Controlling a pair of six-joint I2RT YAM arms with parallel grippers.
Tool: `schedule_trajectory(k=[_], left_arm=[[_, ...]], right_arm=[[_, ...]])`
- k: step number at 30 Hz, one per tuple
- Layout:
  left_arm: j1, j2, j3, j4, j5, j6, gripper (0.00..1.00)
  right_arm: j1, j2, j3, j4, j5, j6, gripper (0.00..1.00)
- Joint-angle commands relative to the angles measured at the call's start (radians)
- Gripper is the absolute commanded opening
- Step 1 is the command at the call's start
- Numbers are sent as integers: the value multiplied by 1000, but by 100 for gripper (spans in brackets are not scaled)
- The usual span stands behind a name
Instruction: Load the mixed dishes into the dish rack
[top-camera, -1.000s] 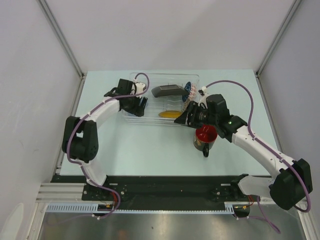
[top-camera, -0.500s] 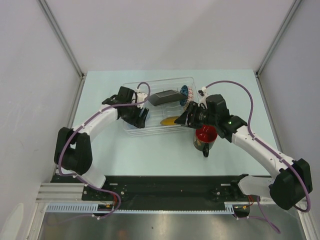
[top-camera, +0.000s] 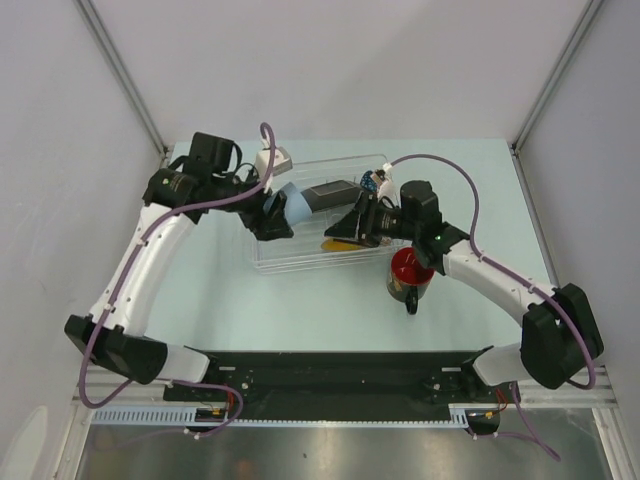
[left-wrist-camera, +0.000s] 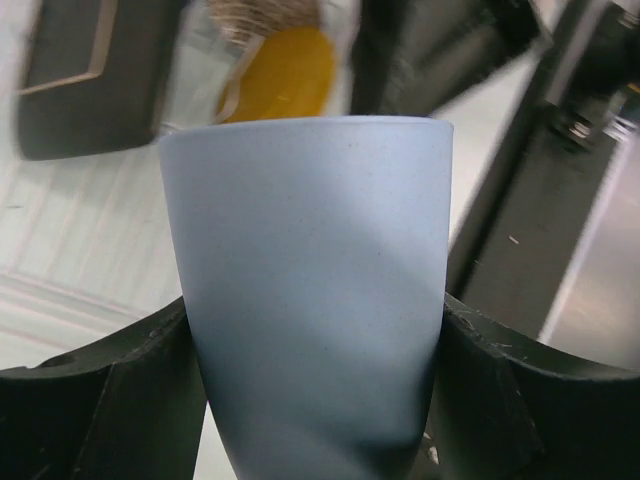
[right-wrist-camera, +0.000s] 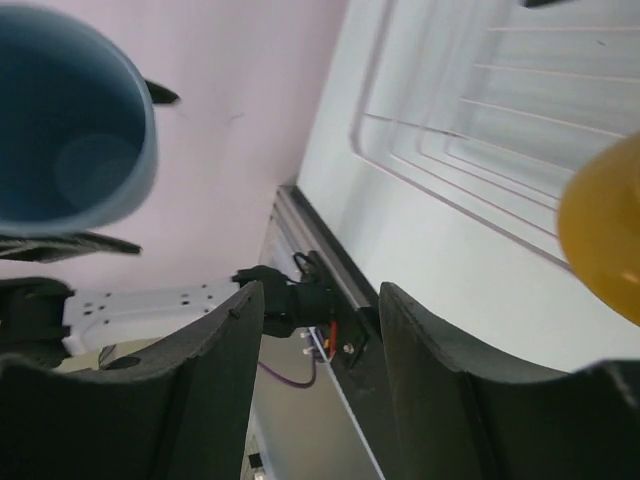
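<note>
Pale-blue cup (left-wrist-camera: 310, 200) pinched in my left gripper (left-wrist-camera: 315, 305); right gripper (right-wrist-camera: 322, 300), spread empty, hangs over the dish rack (top-camera: 300, 262): arms could collide.

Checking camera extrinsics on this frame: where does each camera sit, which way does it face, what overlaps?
Top external: above and behind the bases, facing down on the table; left arm and right arm show, left gripper shut on a pale blue cup, right gripper open.
Left wrist: faces along the left fingers, past the cup, into the clear plastic dish rack.
Right wrist: faces between the right fingers across the rack toward the cup.
Shared: all three show the cup and the small round yellow plate.
</note>
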Motion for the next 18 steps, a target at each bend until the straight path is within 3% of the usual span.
schedule_trajectory(k=[1, 10, 18], left_arm=[[-9, -9, 27, -263, 229, 184, 24], [-12, -17, -63, -254, 237, 207, 20], [-79, 20, -5, -245, 266, 175, 21]], right_arm=[[-8, -34, 35, 291, -131, 119, 56], [-20, -166, 33, 366, -230, 141, 68], [0, -120, 33, 425, -243, 201, 67]])
